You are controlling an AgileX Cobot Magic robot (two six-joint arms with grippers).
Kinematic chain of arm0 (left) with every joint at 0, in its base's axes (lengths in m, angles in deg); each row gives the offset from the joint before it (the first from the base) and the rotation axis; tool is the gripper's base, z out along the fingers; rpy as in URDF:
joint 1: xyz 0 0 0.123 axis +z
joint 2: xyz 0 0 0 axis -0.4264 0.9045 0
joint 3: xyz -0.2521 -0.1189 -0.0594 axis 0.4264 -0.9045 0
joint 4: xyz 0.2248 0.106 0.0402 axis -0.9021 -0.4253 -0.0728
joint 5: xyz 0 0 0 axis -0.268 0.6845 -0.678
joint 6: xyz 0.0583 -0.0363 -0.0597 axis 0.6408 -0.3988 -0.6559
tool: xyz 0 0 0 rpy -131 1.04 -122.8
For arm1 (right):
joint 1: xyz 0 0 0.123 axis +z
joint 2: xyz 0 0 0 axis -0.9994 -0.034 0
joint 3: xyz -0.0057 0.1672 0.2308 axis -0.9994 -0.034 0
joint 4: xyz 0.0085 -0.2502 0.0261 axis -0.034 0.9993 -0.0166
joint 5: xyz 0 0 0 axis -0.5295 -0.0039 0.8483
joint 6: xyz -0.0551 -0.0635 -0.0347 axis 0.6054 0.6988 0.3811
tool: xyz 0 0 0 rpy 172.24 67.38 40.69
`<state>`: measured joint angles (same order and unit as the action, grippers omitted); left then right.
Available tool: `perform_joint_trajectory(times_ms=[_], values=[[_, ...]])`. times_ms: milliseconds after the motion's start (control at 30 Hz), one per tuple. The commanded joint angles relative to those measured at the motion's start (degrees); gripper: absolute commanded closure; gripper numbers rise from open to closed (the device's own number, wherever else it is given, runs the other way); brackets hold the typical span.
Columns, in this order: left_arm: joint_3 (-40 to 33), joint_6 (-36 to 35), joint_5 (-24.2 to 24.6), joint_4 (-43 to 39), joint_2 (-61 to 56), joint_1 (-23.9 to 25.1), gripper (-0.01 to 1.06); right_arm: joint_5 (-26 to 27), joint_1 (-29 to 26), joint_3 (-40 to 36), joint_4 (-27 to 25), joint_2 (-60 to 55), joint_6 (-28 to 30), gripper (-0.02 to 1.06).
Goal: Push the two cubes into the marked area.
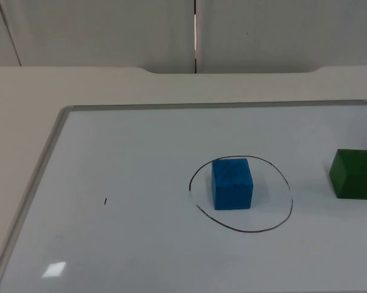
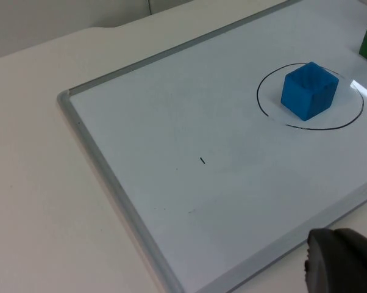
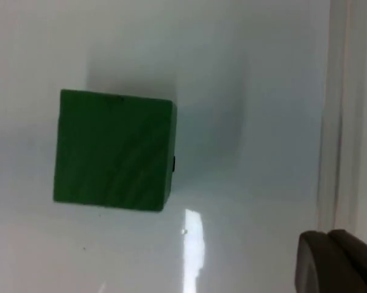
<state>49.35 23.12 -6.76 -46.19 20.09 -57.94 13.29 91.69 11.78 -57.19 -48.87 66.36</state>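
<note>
Hovering beside green cube (image 3: 113, 151), right pincer (image 3: 339, 262), touching nothing.

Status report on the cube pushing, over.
Blue cube inside the drawn circle. Green cube outside it, apart, on the whiteboard. Left claw fingertip off the board's edge; right claw fingertip beside green cube. Path clear.

green cube (image 3: 113, 151) — on whiteboard (image 3: 256, 73)

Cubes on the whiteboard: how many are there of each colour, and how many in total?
Blue cube: 1, inside the drawn circle
Green cube: 1, outside the circle, on the whiteboard
Total: 2 cubes
</note>
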Motion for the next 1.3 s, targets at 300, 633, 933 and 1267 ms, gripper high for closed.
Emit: perform_joint_trajectory(times_ms=[300,633,933,1267], values=[[-0.31,-0.47,-0.40,0.18,-0.27,0.16,1.05,-1.16,0.20,9.03,0.01,-11.94,0.11,1.05],[-0.31,-0.47,-0.40,0.18,-0.27,0.16,1.05,-0.62,0.20,10.47,-0.13,-16.54,0.11,1.05],[-0.31,-0.47,-0.40,0.18,-0.27,0.16,1.05,0.48,0.43,10.47,-3.75,-16.70,1.20,1.05],[-0.31,-0.47,-0.40,0.18,-0.27,0.16,1.05,2.67,1.76,10.47,-7.01,-16.70,4.13,1.05]])
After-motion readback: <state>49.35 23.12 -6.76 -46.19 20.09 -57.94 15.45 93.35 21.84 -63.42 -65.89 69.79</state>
